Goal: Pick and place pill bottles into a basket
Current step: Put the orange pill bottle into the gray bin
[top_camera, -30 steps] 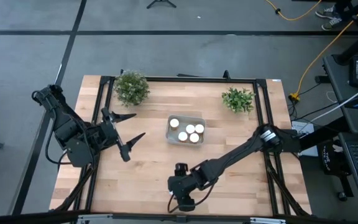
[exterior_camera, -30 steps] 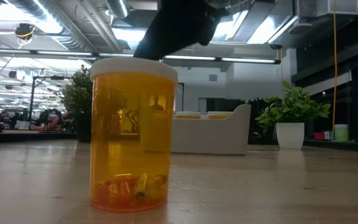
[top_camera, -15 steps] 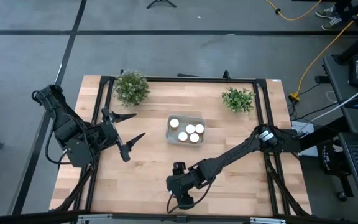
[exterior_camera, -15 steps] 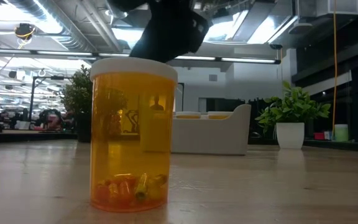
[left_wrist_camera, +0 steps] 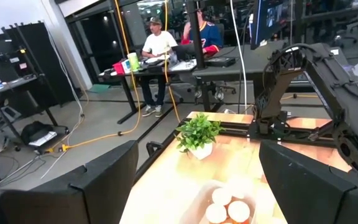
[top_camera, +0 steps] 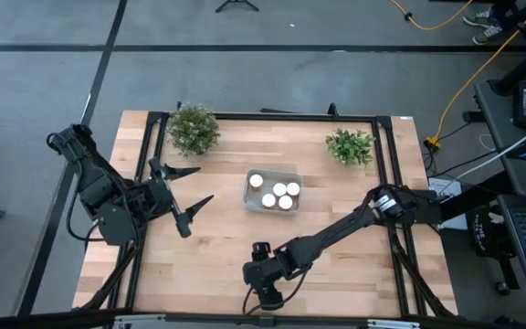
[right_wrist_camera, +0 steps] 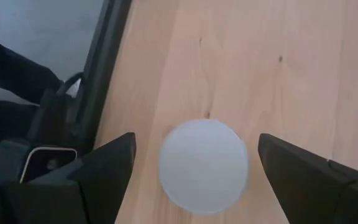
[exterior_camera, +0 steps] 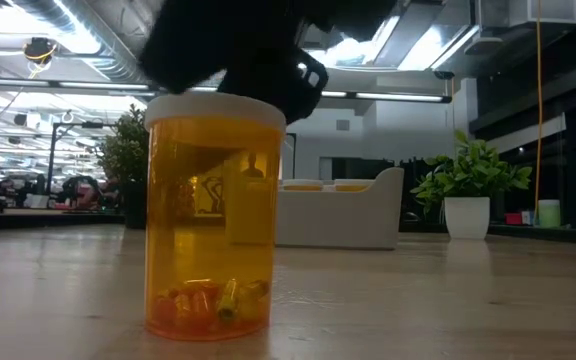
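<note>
One pill bottle (exterior_camera: 216, 215), amber with a white cap (right_wrist_camera: 204, 165), stands upright on its base near the table's front edge. My right gripper (right_wrist_camera: 196, 158) hovers above it, pointing down and open, with one finger on either side of the cap and clear of it. In the high view my right gripper (top_camera: 263, 279) hides the bottle. The pale basket (top_camera: 250, 183) sits at mid-table holding several white-capped bottles (top_camera: 279, 194). My left gripper (top_camera: 204, 183) waits open and empty to the basket's left. The basket also shows in the left wrist view (left_wrist_camera: 201, 193).
Two green potted plants stand at the back, one at the left (top_camera: 193, 128) and one at the right (top_camera: 350, 146). A black frame rail (top_camera: 389, 174) runs along the table's sides. Bare wood lies between the basket and the front bottle. People sit at desks beyond the table (left_wrist_camera: 157, 46).
My right gripper has moved a little toward the table's left edge and come lower over the bottle's cap. The bottle has stayed where it was.
</note>
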### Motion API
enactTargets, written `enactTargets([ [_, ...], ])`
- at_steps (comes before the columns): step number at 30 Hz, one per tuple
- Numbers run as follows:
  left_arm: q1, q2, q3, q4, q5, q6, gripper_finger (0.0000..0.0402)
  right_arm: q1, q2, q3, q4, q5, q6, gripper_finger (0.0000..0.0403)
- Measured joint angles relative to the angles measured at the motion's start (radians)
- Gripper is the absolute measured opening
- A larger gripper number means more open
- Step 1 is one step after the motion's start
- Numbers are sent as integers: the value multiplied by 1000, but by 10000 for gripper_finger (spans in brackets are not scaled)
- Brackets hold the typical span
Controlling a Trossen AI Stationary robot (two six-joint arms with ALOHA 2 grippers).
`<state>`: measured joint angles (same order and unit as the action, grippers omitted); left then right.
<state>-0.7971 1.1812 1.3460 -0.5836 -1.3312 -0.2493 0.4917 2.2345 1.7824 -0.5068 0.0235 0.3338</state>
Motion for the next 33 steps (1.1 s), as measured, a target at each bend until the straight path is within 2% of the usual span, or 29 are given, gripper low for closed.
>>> enactTargets([
  [11, 0, 0, 0, 4, 45, 0, 331, -7, 29, -2, -8, 1, -8, 339],
  [19, 0, 0, 0, 4, 47, 0, 331, -13, 46, -3, 0, 2, -3, 321],
  [25, 0, 0, 0, 4, 46, 0, 331, -21, 46, -3, -1, 5, -3, 292],
  [33, 0, 0, 0, 4, 46, 0, 331, -25, 46, -3, 0, 8, -12, 226],
])
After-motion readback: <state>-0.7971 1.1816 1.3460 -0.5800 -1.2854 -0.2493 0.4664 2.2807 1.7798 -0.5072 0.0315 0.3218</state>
